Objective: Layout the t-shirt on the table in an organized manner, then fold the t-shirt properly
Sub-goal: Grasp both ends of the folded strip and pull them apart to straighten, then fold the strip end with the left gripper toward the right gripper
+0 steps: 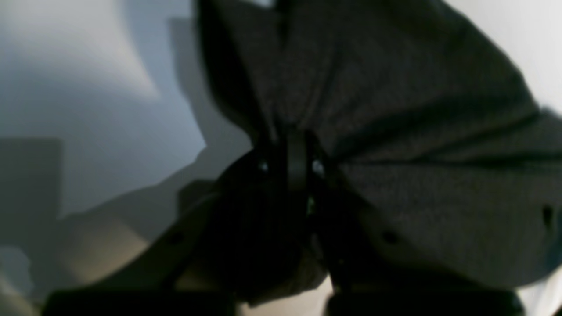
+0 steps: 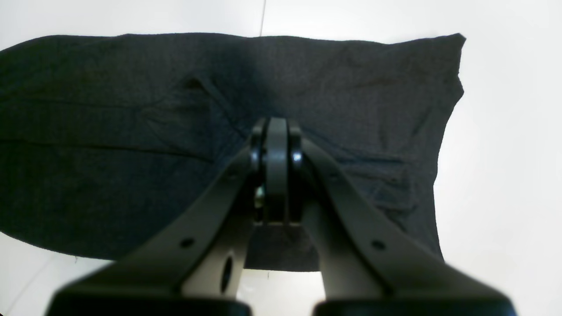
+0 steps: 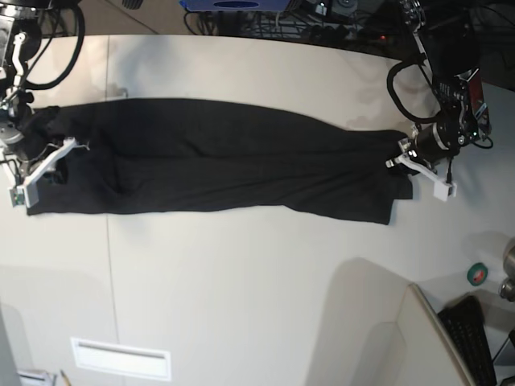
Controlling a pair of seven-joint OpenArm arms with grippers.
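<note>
The black t-shirt (image 3: 217,165) lies stretched into a long band across the off-white table (image 3: 257,281), plain side up with no print showing. My left gripper (image 3: 400,154) is at the shirt's right end in the base view. In the left wrist view it (image 1: 296,147) is shut on bunched black cloth (image 1: 395,131). My right gripper (image 3: 50,165) is at the shirt's left end. In the right wrist view it (image 2: 275,131) is shut, with creases in the cloth (image 2: 109,131) running toward its tips, near the shirt's end edge.
A thin dark seam (image 3: 109,265) crosses the table under the shirt's left part. A small white rectangular plate (image 3: 121,358) lies at the front left. A green tape roll (image 3: 476,275) and a keyboard (image 3: 471,338) sit at the front right. Cables run along the far edge.
</note>
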